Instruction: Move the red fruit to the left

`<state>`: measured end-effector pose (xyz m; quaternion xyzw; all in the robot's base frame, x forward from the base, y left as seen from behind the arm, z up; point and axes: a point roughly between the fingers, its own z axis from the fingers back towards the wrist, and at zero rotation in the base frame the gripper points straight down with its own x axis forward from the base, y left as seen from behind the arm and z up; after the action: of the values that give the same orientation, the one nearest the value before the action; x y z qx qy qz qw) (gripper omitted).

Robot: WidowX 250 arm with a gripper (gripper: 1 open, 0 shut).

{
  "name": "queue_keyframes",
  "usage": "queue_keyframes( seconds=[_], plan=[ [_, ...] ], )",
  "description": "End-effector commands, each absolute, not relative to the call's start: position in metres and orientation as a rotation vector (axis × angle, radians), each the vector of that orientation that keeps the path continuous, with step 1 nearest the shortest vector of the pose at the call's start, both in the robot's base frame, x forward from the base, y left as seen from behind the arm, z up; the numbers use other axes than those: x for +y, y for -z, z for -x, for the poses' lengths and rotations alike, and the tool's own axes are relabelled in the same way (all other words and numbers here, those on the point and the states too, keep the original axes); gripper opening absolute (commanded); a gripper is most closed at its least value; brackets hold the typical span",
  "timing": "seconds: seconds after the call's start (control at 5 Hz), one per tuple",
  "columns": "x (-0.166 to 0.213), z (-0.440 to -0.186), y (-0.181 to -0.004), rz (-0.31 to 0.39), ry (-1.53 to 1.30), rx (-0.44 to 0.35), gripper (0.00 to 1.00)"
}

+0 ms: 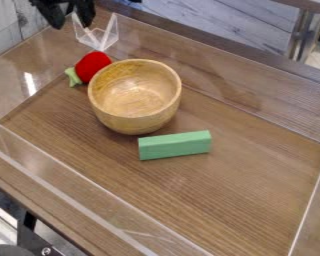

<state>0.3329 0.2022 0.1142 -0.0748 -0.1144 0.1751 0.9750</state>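
Tool (65, 12) hangs at the top left edge of the view, dark fingers spread apart with a gap showing between them, gripping nothing. Points steeply down, raised clear of the bench (256, 140).

Fruit (91, 67) rests on the bench below and slightly right of the tool in the picture, nearer the camera, apart from it with open air between. Sits just beside the left rim of the bowl (136, 96), close enough that touching cannot be ruled out; pale green leafy bit pokes out on its left side. Round, so no long axis to line up with; any approach angle serves, though the bowl rim crowds the right-hand side.

Block (175, 146) lies well apart, in front of the bowl, out of the way.

Judged from the layout: fruit already on the bowl's left. Any further leftward carry needs a fresh descent straight down, with the fingers straddling the fruit along the line that avoids the bowl wall.
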Motion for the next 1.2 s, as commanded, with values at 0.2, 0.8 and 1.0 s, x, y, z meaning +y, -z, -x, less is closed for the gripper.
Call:
queue_keyframes(
  seconds=[0.2, 0.8, 1.0],
  plan=[
    [0.208, -0.348, -0.133, 0.139, -0.318, -0.278, 1.0],
    [0.214, -0.347, -0.118, 0.156, -0.318, -0.267, 1.0],
    [0.212, -0.345, -0.111, 0.158, -0.336, -0.261, 1.0]
  ],
)
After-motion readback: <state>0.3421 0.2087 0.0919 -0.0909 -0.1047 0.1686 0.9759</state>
